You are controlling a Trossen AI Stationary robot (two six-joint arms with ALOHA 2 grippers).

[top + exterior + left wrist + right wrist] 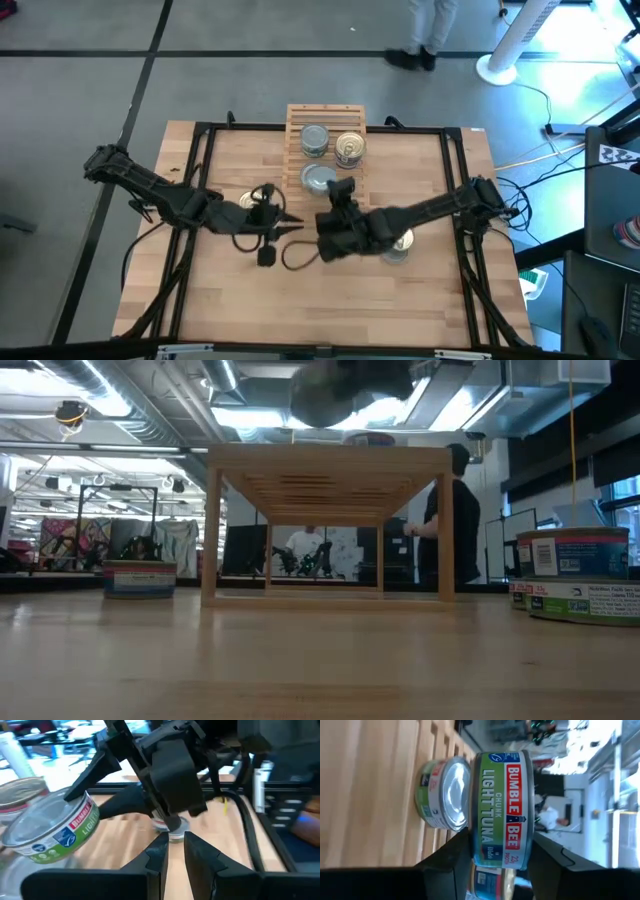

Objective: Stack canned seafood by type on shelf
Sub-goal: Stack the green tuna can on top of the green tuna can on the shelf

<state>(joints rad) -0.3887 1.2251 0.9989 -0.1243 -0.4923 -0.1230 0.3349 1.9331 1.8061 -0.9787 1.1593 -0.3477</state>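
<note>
The light-wood slatted shelf [326, 118] stands at the table's far middle. On it sit two silver-topped cans [315, 140] [318, 178] and a gold-topped can [350, 148]. My right gripper [338, 192] [501, 854] is over the shelf's near edge, shut on a green-labelled tuna can [502, 805] [50, 830]. That can sits just above and beside the near silver can [445, 792]. My left gripper [283, 212] [175, 847] hovers left of the right one, shut to a narrow slit and holding nothing. My right gripper pinches the tuna can across its two flat faces. One finger [451, 862] is at the lower rim [476, 845], the other [552, 862] at the top face. The fingers come level from the table's near side. The can is lifted and tilts slightly in the left wrist view.
A gold-topped can [247, 200] lies on the table by my left arm. More cans [400, 243] [575, 575] sit under my right arm. A black frame [205, 150] borders the table. A person [455, 520] stands behind it.
</note>
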